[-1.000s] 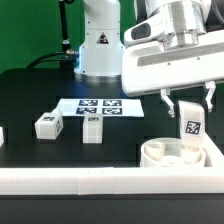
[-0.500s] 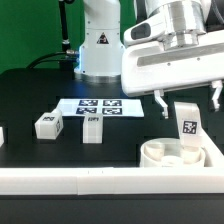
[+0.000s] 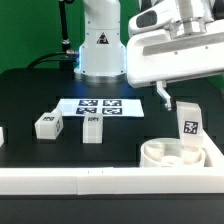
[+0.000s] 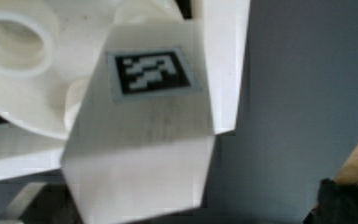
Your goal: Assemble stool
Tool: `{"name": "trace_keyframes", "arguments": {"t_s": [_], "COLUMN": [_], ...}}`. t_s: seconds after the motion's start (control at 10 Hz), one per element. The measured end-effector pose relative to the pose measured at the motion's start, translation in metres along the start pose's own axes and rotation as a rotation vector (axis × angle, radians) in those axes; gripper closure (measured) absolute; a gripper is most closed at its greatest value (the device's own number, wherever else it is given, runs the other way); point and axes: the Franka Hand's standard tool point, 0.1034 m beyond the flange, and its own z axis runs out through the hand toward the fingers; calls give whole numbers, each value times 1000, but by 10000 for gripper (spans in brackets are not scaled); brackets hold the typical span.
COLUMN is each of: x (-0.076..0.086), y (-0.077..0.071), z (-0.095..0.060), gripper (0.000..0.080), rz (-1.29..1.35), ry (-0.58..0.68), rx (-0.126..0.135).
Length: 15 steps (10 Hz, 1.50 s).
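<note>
The round white seat disc lies at the exterior view's right, just behind the front rail. One white leg with a square tag stands upright in it. My gripper is open just above the leg's top, its fingers spread wide, one of them right by the leg. In the wrist view the tagged leg fills the middle, with the seat disc behind it; the gripper holds nothing. Two more legs lie loose on the black table.
The marker board lies flat behind the loose legs, in front of the robot base. A long white rail runs along the table's front edge. A small white piece shows at the left edge.
My gripper has opened, let go of the leg and risen. The leg stays upright in the seat disc. The loose legs have not moved.
</note>
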Motion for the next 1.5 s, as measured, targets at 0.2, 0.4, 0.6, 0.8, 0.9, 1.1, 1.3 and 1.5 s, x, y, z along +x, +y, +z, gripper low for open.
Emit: {"name": "trace_keyframes", "arguments": {"t_s": [0.2, 0.4, 0.6, 0.8, 0.9, 1.1, 1.3, 1.5], "x": [11, 7, 5, 12, 12, 12, 17, 18], "y": [-7, -5, -3, 9, 8, 2, 3, 6], "z": [-5, -3, -1, -3, -6, -7, -2, 3], "gripper": [151, 151, 151, 151, 151, 151, 151, 151], "rz": [-1, 4, -20, -95, -92, -83, -125, -399], "ry": [-4, -47, -73, -337, -433, -629, -585, -562], "rx": [9, 6, 4, 17, 26, 47, 56, 86]}}
